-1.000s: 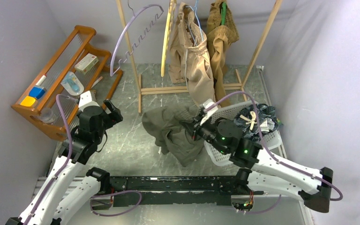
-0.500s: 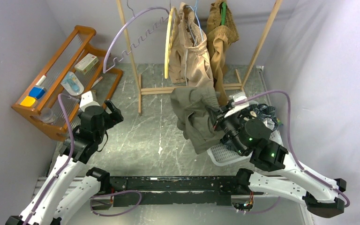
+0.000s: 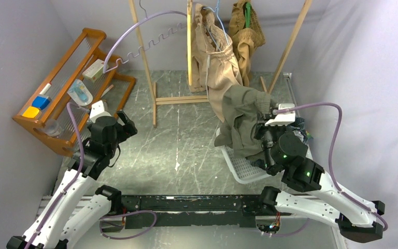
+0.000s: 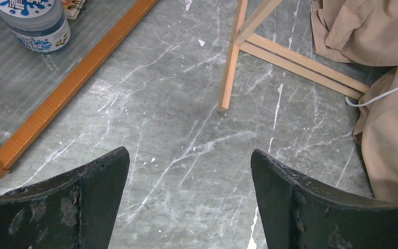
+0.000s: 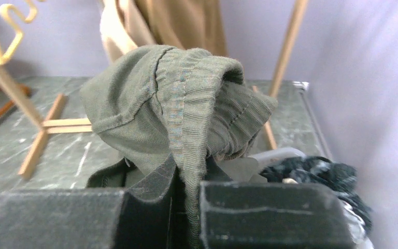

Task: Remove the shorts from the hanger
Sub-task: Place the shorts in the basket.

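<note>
My right gripper (image 5: pixel 189 176) is shut on the waistband of the olive green shorts (image 5: pixel 176 104). They hang bunched from it above the white basket (image 3: pixel 241 168) at the right, as the top view shows the olive shorts (image 3: pixel 243 122). Dark navy printed shorts (image 5: pixel 316 174) lie in the basket, mostly hidden. Light beige shorts (image 3: pixel 215 57) and tan-brown shorts (image 3: pixel 246 33) hang on hangers on the wooden rack (image 3: pixel 145 62). My left gripper (image 4: pixel 189 166) stands open over bare floor at the left, with the beige shorts (image 4: pixel 388 140) to its right.
An empty purple hanger (image 3: pixel 134 41) and an empty pale yellow hanger (image 3: pixel 190 41) hang on the rack. An orange wooden shelf (image 3: pixel 67 78) with small items stands at the left wall. The rack's foot bars (image 4: pixel 290 57) cross the floor.
My right arm has swung the olive green shorts up and to the right, from mid-floor to above the basket. The yellow hanger has turned edge-on. The left arm has barely moved.
</note>
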`<state>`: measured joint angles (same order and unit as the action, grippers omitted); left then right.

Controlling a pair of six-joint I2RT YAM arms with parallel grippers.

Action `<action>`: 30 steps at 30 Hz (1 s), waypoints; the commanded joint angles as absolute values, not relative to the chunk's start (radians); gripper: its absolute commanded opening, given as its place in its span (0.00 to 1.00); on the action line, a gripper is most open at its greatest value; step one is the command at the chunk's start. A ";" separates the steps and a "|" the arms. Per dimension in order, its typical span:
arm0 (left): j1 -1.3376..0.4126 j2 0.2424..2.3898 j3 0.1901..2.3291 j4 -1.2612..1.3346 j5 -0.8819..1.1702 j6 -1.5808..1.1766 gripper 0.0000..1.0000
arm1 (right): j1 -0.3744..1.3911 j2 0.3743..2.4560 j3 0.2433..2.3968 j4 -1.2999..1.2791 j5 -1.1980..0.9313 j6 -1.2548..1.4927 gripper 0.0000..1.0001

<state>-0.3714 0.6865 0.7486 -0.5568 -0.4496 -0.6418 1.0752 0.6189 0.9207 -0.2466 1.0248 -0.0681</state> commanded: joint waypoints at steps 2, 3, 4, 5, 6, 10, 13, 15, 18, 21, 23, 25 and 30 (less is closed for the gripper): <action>-0.374 0.687 0.746 -0.514 -0.452 -0.644 0.91 | 1.075 0.644 0.946 -0.216 1.347 -0.118 0.00; -0.374 0.686 0.747 -0.514 -0.451 -0.644 0.91 | 1.075 0.649 0.947 -0.210 1.383 -0.135 0.00; -0.373 0.687 0.746 -0.512 -0.450 -0.644 0.91 | 1.075 0.648 0.950 -0.211 1.389 -0.137 0.00; -0.373 0.686 0.743 -0.509 -0.449 -0.646 0.91 | 1.075 0.641 0.952 -0.225 1.379 -0.114 0.00; -0.373 0.688 0.740 -0.507 -0.449 -0.647 0.91 | 1.075 0.631 0.951 -0.238 1.372 -0.087 0.00; -0.374 0.695 0.744 -0.513 -0.444 -0.650 0.91 | 1.075 0.578 0.928 -0.238 1.463 -0.004 0.00; -0.373 0.693 0.738 -0.513 -0.446 -0.649 0.91 | 1.075 0.570 0.918 -0.233 1.488 0.013 0.00; -0.373 0.693 0.736 -0.508 -0.441 -0.650 0.91 | 1.075 0.600 0.937 -0.327 1.542 0.090 0.00; -0.373 0.698 0.737 -0.505 -0.433 -0.654 0.91 | 1.075 0.675 1.054 -0.820 1.575 0.698 0.00; -0.373 0.703 0.739 -0.494 -0.427 -0.661 0.91 | 1.069 0.757 1.109 -1.196 1.525 1.111 0.00; -0.374 0.710 0.737 -0.470 -0.410 -0.655 0.91 | 1.035 0.815 1.087 -1.193 1.494 1.128 0.00; -0.372 0.724 0.741 -0.454 -0.402 -0.643 0.90 | 0.971 0.880 1.071 -1.304 1.468 1.319 0.00; -0.373 0.764 0.776 -0.479 -0.382 -0.640 0.90 | 0.790 0.922 0.938 -0.984 1.315 1.029 0.00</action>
